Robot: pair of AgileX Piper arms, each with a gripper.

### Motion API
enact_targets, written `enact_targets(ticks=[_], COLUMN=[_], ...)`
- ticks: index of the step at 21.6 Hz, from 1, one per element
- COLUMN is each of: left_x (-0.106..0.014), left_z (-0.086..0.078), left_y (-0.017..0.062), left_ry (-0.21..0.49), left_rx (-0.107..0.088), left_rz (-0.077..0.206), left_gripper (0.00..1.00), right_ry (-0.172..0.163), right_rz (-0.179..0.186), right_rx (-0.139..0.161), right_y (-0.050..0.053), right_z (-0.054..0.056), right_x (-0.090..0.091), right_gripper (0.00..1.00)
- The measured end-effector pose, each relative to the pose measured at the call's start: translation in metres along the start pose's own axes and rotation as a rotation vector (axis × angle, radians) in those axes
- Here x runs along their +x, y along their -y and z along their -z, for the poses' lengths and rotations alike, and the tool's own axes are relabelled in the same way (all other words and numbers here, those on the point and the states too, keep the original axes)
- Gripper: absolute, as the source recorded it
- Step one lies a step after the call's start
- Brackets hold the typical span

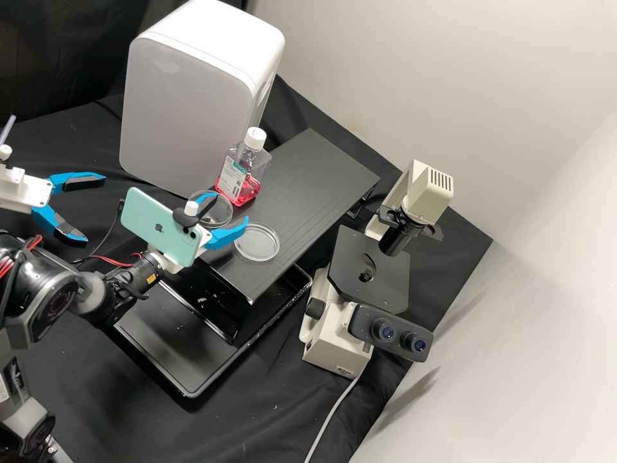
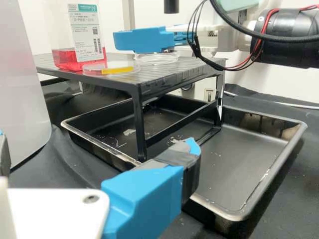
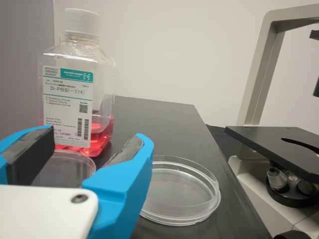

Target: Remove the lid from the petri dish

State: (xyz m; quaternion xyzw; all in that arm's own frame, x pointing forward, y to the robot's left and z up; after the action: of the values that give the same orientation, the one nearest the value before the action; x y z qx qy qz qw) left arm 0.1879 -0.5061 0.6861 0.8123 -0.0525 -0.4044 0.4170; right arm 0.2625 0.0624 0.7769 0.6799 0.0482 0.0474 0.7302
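Observation:
Two clear round petri dish pieces lie apart on the black raised shelf (image 1: 315, 180). One piece (image 1: 257, 242) (image 3: 179, 191) rests near the shelf's front edge. The other piece (image 1: 213, 211) (image 3: 62, 169) sits next to the bottle, between the spread blue fingers of my right gripper (image 1: 231, 206) (image 3: 89, 147). That gripper is open and hovers just over the shelf, and I see no contact with the dish. My left gripper (image 1: 93, 209) (image 2: 97, 149) is open and holds nothing. It is off the shelf at the far left, low beside the tray (image 2: 259, 194).
A bottle of pink liquid (image 1: 243, 170) (image 3: 77, 94) stands at the shelf's back, against a tall white box (image 1: 193, 96). The shelf stands in a black metal tray (image 1: 193, 366). A white microscope (image 1: 379, 276) stands to the right of the shelf.

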Motion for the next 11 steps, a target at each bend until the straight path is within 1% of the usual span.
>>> enact_targets(ticks=[5, 6, 11], left_x=[0.0002, 0.0002, 0.0002], left_z=[-0.0009, -0.0009, -0.0009], left_y=[0.0002, 0.0002, 0.0002], left_ry=[0.003, 0.003, 0.003], left_rx=[0.0, 0.0, 0.0], left_rz=[0.0, 0.0, 0.0], left_gripper=[1.0, 1.0, 1.0], right_ry=[-0.001, -0.001, -0.005], right_rz=[0.001, 0.001, 0.005], right_rx=[0.007, 0.007, 0.008], right_y=[0.0002, 0.0002, 0.0015], right_z=[0.0002, 0.0002, 0.0017], right_x=[0.0, 0.0, -0.0003], right_gripper=[0.0, 1.0, 1.0])
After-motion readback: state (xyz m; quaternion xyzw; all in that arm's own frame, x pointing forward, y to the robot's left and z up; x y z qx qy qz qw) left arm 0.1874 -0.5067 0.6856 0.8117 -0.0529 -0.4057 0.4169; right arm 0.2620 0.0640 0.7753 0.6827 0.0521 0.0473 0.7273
